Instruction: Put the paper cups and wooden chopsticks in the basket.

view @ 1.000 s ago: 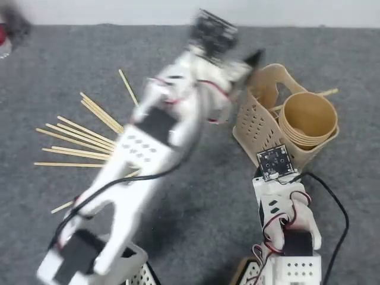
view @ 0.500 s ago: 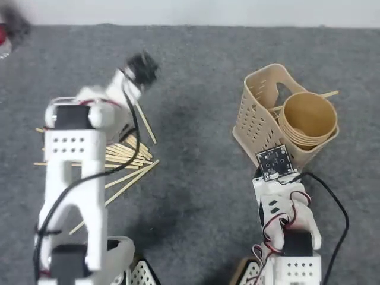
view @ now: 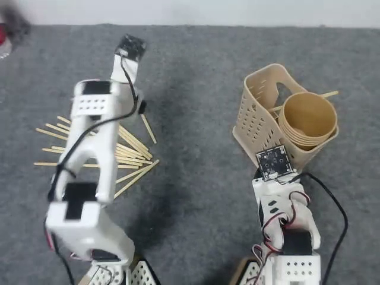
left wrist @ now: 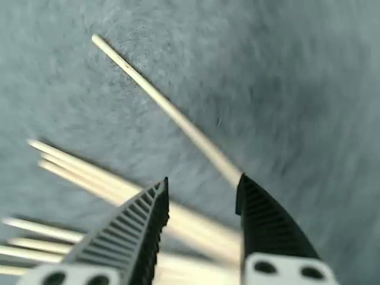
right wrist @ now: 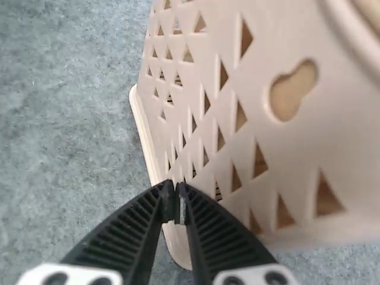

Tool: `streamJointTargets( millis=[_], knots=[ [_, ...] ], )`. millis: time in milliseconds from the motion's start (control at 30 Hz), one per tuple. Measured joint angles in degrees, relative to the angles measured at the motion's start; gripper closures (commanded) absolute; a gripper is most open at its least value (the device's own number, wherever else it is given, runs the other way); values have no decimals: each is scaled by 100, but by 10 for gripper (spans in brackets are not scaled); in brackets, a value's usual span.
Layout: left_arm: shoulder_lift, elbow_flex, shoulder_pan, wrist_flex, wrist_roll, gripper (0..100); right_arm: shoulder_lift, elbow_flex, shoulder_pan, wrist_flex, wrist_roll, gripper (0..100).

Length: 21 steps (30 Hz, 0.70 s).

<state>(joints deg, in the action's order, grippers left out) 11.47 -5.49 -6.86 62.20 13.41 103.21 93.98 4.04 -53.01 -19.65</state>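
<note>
My left gripper (left wrist: 203, 181) hangs with its fingers spread above the loose wooden chopsticks (view: 54, 132) fanned out on the grey table (view: 202, 71), on the left side in the high view. In my left wrist view, one single chopstick (left wrist: 160, 101) runs at a slant from the open mat to the tip of one finger (left wrist: 261, 219), while the rest of the heap (left wrist: 77, 172) passes under the other finger and across the gap between the two. Nothing is gripped, and I cannot tell whether the fingertips touch the sticks. From above, that single chopstick (view: 147, 127) lies just beside my left arm, at the edge of the heap. Well apart, on the right side of the table, stands the beige basket (view: 255, 119) with its perforated wall, and the paper cups (view: 309, 119) sit in it as one nested stack, open ends up. One more chopstick (view: 326, 93) pokes out over the basket's far rim behind the cups. My right gripper (right wrist: 172, 189) is at the foot of the basket wall (right wrist: 237, 119), its fingers pressed together with the tips right at the lower edge. Whether they pinch that edge or merely rest against it, I cannot tell.
</note>
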Motion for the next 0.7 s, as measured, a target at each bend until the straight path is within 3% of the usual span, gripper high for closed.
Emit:
streamJointTargets(
  millis=[133,233,467,700],
  knots=[
    [967,791,237,-44,-1776,815,0,0,0,0,0,991],
    [1644,1354,255,-35,-2462,815,0,0,0,0,0,991],
    [3138,3086,0,721,-3323,818,0,0,0,0,0,991],
    [4589,4985,-105,1600,-3455,849,0,0,0,0,0,991]
  ],
)
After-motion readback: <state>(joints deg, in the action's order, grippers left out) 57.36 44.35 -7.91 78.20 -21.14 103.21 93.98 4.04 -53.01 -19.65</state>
